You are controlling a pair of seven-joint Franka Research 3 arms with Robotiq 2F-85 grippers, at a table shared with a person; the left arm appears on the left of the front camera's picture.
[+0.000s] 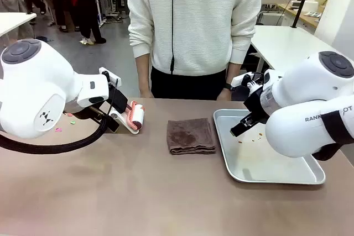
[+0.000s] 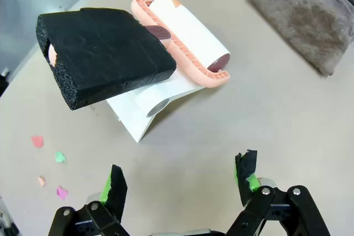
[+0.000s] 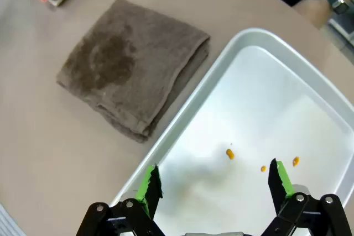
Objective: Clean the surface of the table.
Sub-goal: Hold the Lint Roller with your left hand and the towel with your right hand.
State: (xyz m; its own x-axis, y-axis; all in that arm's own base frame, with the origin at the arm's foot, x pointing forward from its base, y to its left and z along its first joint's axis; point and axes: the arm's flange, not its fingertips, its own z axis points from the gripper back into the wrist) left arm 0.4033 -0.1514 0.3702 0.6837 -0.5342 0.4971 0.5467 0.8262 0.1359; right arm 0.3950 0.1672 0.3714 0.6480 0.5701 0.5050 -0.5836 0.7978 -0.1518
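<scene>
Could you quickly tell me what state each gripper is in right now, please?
Left gripper: open, holding nothing.
Right gripper: open, empty, over the tray.

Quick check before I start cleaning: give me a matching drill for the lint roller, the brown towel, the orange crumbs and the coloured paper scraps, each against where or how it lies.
Things:
1. lint roller
2. brown towel
3. orange crumbs
4. coloured paper scraps

Places or states:
A. inside the metal tray
B. loose on the table, left of the roller
C. propped on a white holder
D. folded, with a dark stain, mid-table

Pairs: 1-C, 2-D, 3-A, 4-B.
</scene>
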